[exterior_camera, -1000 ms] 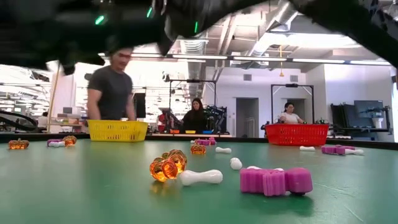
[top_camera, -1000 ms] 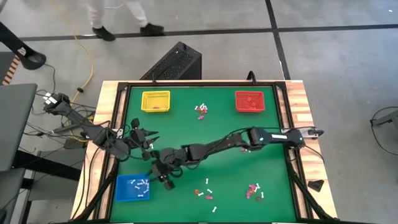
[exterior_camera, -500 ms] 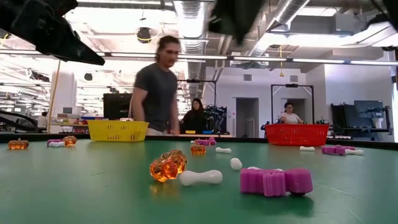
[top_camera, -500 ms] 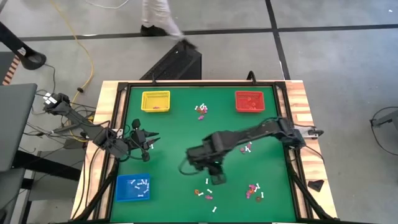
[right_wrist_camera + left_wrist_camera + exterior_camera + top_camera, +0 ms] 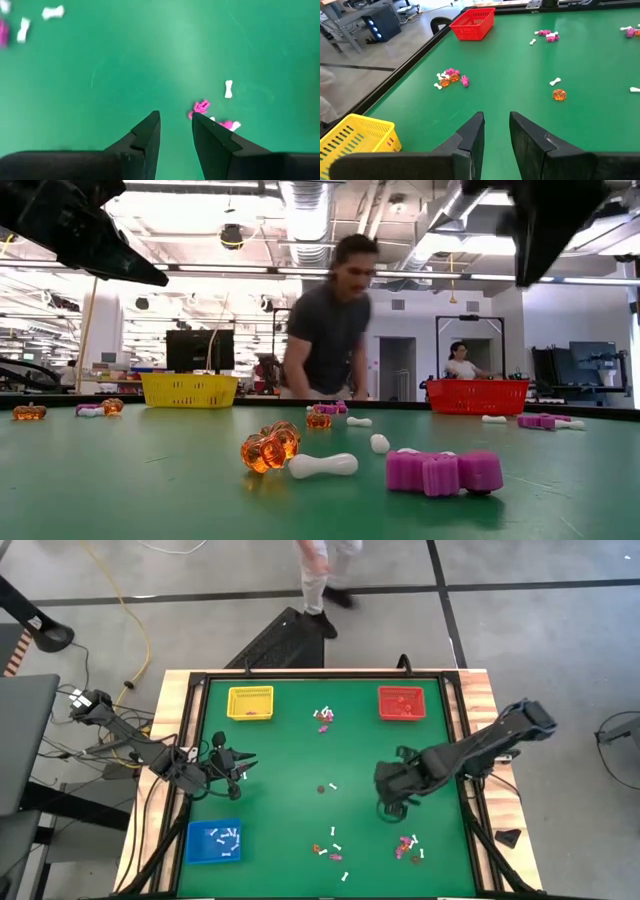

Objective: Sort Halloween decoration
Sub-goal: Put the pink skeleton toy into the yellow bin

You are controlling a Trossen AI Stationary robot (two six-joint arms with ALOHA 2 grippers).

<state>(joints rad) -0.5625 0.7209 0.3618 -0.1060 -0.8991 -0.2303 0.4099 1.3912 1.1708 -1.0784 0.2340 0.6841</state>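
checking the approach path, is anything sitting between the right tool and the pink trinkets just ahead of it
Nothing visible does. The right tool hangs open above bare green table, and the pink trinkets lie just beyond its tips beside a white bone.

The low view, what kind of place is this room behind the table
Probably a robotics lab or workshop: an open hall with exposed ceiling ducts, a person walking past the green table, and another person seated farther back.

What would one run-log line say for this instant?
left gripper: open, empty, waiting near blue tray | right gripper: open, empty, above green table near pink trinkets
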